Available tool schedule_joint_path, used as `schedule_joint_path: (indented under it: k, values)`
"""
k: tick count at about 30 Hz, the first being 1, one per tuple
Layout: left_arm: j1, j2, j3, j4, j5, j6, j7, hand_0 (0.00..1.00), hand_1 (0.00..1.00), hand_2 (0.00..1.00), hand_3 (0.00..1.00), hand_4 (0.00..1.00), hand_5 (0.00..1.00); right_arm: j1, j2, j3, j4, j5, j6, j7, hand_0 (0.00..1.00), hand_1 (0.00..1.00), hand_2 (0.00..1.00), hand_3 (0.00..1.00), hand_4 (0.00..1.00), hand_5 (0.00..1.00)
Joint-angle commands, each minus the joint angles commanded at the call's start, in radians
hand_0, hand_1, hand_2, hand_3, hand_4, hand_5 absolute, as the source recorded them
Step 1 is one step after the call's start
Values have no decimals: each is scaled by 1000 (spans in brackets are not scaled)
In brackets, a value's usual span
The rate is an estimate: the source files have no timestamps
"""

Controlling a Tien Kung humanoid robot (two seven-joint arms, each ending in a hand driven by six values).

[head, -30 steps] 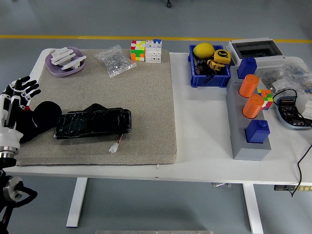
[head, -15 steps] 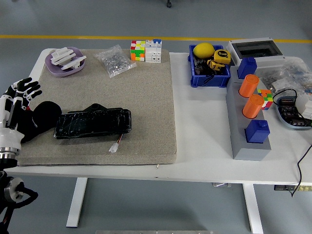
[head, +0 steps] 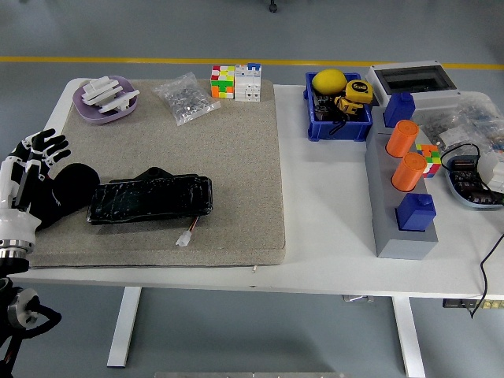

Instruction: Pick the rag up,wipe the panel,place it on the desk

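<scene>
Your left hand (head: 27,169) hovers with its fingers spread and empty at the mat's left edge, just beside the rag.

You are looking at a white table (head: 327,236) on a grey floor crossed by a yellow line (head: 236,61), with a grey-beige mat (head: 236,157) covering its left half. The black rag (head: 67,191) lies bunched on the mat, touching the left end of the one black panel (head: 150,198). You can count two orange cylinders (head: 405,156) and two blue blocks (head: 409,160) on the one grey stand (head: 394,228), one blue bin (head: 339,122) holding a yellow ball (head: 328,81), one purple dish (head: 105,100), one clear bag (head: 186,98) on the mat, and three colour cubes: two at the mat's far edge (head: 235,82), one by the stand (head: 430,158).
</scene>
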Motion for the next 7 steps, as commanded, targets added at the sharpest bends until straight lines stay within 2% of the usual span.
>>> schedule_joint_path:
  k: [7]
  values:
    - [4,4,0,-1,7,0,1,658,682,637,634,790,622,-1,-4,-8,0,3,-1,-2,535,606,653,582,998,482]
